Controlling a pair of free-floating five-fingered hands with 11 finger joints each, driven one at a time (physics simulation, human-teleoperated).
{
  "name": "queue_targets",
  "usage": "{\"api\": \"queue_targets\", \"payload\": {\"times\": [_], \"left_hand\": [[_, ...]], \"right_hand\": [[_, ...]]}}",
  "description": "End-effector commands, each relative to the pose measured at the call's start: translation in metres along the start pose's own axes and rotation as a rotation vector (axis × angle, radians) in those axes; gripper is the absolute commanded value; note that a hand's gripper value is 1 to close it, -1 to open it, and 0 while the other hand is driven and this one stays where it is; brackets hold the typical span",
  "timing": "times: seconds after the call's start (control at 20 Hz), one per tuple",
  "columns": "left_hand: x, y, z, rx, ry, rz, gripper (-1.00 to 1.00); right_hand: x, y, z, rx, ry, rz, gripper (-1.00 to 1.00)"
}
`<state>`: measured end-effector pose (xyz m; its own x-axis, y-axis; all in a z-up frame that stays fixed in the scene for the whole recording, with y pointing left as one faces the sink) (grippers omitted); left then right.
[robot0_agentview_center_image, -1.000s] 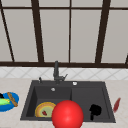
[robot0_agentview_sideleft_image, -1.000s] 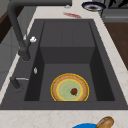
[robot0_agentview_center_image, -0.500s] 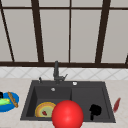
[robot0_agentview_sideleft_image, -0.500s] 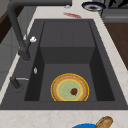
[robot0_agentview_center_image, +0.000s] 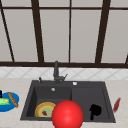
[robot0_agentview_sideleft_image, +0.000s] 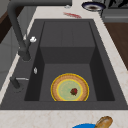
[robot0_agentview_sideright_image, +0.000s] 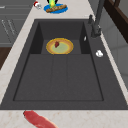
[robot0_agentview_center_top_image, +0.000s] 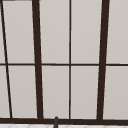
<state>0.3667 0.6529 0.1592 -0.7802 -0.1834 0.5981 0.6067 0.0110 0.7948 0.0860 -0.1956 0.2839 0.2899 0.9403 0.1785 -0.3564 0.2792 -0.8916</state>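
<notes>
A black hand, my right hand (robot0_agentview_center_image: 95, 110), hangs over the right part of the dark sink (robot0_agentview_center_image: 105, 92), apart from everything. A large red ball (robot0_agentview_center_image: 67, 114) floats before the sink's front edge, left of that hand. A yellow-rimmed plate (robot0_agentview_center_image: 43, 109) with a small red piece (robot0_agentview_sideleft_image: 74, 91) lies in the left basin. On the left counter a blue plate (robot0_agentview_center_image: 7, 106) carries a bread stick (robot0_agentview_sideright_image: 56, 8) and a green item (robot0_agentview_center_image: 3, 101). A dark shape at the picture's left edge, likely my left hand (robot0_agentview_center_image: 0, 94), is just above that plate.
The faucet (robot0_agentview_center_image: 56, 72) stands behind the sink's middle. A red steak-like piece of meat lies on the right counter. A dark bowl (robot0_agentview_sideleft_image: 93, 6) stands further along that side. A small red-and-white object (robot0_agentview_sideright_image: 37, 4) sits near the blue plate. Behind is a window (robot0_agentview_center_top_image: 70, 60).
</notes>
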Motion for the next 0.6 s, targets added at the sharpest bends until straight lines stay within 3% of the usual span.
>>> {"api": "queue_targets", "payload": {"times": [0.0, 0.1, 0.2, 0.3, 0.4, 0.5, 0.55], "left_hand": [[0.010, 0.023, 0.013, -0.036, -0.053, -0.024, 1.00], [0.024, 0.029, 0.009, -0.047, -0.044, -0.041, 1.00], [0.027, 0.039, 0.014, -0.024, -0.040, -0.052, 1.00], [0.022, 0.042, 0.019, -0.015, -0.021, -0.028, 1.00], [0.027, 0.055, 0.016, -0.013, -0.017, -0.030, 1.00], [0.035, 0.069, 0.015, -0.018, -0.025, -0.034, 1.00], [0.041, 0.073, 0.013, -0.031, -0.022, -0.016, 1.00]], "right_hand": [[0.000, 0.000, 0.000, 0.000, 0.000, 0.000, 0.00], [0.000, 0.000, 0.000, 0.000, 0.000, 0.000, 0.00], [0.000, 0.000, 0.000, 0.000, 0.000, 0.000, 0.00], [0.000, 0.000, 0.000, 0.000, 0.000, 0.000, 0.00], [0.000, 0.000, 0.000, 0.000, 0.000, 0.000, 0.00], [0.000, 0.000, 0.000, 0.000, 0.000, 0.000, 0.00], [0.000, 0.000, 0.000, 0.000, 0.000, 0.000, 0.00]]}}
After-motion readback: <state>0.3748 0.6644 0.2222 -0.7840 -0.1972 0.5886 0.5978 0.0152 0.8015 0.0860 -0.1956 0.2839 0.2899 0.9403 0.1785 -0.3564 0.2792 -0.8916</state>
